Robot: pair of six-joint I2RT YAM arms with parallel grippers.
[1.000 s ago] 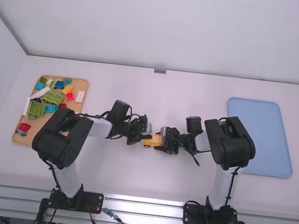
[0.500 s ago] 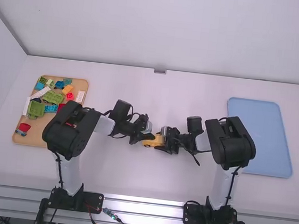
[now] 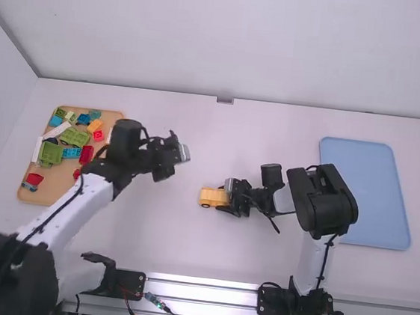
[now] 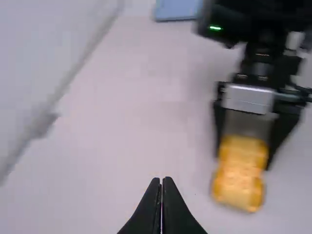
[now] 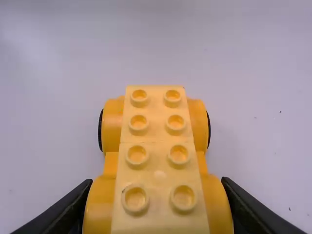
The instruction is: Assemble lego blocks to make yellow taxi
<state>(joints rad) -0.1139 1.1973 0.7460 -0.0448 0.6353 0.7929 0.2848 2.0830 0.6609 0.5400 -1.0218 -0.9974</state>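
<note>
In the high view, the L gripper [image 3: 172, 159] is just left of ctr, fingers closed together. The R gripper [image 3: 225, 197], approx. mid-frame, grips the yellow car [image 3: 211, 196] by its sides. Loose blocks [image 3: 50, 153] fill the tan tray [image 3: 58, 187], far left; blue tray [image 3: 368, 193], far right.

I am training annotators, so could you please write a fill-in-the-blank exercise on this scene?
The black gripper holding the yellow plastic toy car is the ____ one.
Of open and shut, the black left gripper is ____.
The raised round yellow studs visible on the car number ____.
The tan rectangular tray of loose plastic blocks is on the white table, toward its ____ side.
Missing words: right; shut; eight; left
</note>
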